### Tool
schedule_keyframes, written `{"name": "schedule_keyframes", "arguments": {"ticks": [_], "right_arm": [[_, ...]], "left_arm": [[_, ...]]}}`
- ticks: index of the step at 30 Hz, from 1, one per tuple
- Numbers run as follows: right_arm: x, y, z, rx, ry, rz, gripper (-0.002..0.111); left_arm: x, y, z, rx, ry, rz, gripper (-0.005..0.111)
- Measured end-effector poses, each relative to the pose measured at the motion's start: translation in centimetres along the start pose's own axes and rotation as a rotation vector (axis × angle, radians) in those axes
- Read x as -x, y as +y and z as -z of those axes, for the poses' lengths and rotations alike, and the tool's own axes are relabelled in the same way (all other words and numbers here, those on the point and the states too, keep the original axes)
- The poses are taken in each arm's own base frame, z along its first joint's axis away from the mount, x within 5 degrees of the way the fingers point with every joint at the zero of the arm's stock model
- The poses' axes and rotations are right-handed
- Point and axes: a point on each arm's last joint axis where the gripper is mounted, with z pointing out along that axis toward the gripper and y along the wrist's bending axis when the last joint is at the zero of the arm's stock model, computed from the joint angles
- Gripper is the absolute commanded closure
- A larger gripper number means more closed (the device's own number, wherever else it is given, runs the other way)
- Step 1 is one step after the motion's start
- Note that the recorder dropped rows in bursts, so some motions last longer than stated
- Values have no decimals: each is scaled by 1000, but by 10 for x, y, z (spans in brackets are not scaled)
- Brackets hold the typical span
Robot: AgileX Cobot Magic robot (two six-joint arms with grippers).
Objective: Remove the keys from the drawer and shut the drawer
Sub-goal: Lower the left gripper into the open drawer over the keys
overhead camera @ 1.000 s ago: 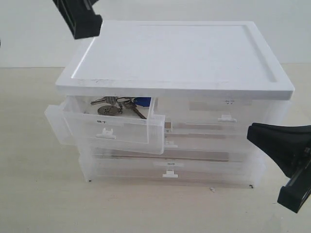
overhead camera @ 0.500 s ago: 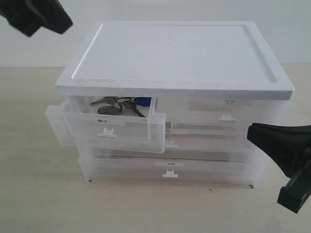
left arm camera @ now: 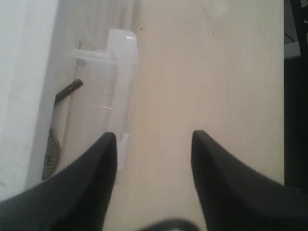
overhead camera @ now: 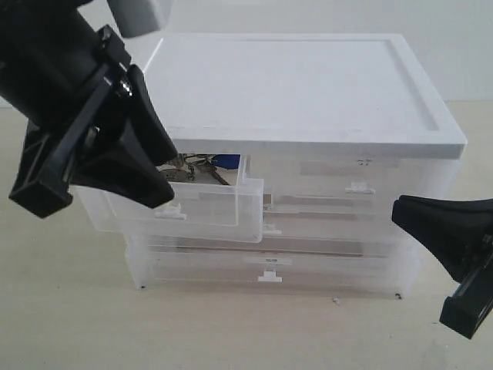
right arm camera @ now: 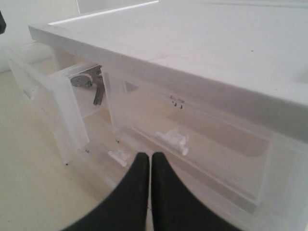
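The drawer (overhead camera: 208, 206) is the upper left one of a clear plastic cabinet and stands pulled out. The keys (overhead camera: 199, 165) lie at its back, with a blue fob (overhead camera: 225, 160) beside them. My left gripper (overhead camera: 96, 196) hangs open over the drawer's left end and hides that end and its label. In the left wrist view the left gripper (left arm camera: 154, 136) is empty, above the drawer's front wall (left arm camera: 120, 72), with the keys (left arm camera: 50, 155) to one side. My right gripper (right arm camera: 149, 156) is shut and empty, low in front of the cabinet's right side (overhead camera: 408, 214). The keys (right arm camera: 86, 79) also show in the right wrist view.
The cabinet has a flat white lid (overhead camera: 285, 85). A second half-width drawer (overhead camera: 358, 185) sits shut to the right of the open one. Full-width drawers (overhead camera: 269, 266) lie below. The cabinet stands on a pale wooden table (overhead camera: 62, 308).
My left gripper has come down from the upper left corner to the left end of the open drawer. The drawer, the keys and the right gripper have not moved.
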Motion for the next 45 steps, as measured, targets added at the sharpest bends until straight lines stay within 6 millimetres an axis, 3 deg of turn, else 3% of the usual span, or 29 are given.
{"name": "schedule_keyframes", "arguments": {"ticks": [16, 26, 29, 34, 45], "right_arm": [[0, 0, 0, 0, 0, 0, 108], [0, 0, 0, 0, 0, 0, 108], [0, 0, 0, 0, 0, 0, 108], [0, 0, 0, 0, 0, 0, 108], [0, 0, 0, 0, 0, -6, 108]], "left_arm": [[-17, 10, -36, 64, 28, -174, 60], [-19, 16, -48, 62, 44, -187, 61], [-21, 20, -58, 37, 63, -178, 67], [-23, 22, -65, 21, 76, -170, 102], [-24, 15, -59, -1, 88, -182, 102]]}}
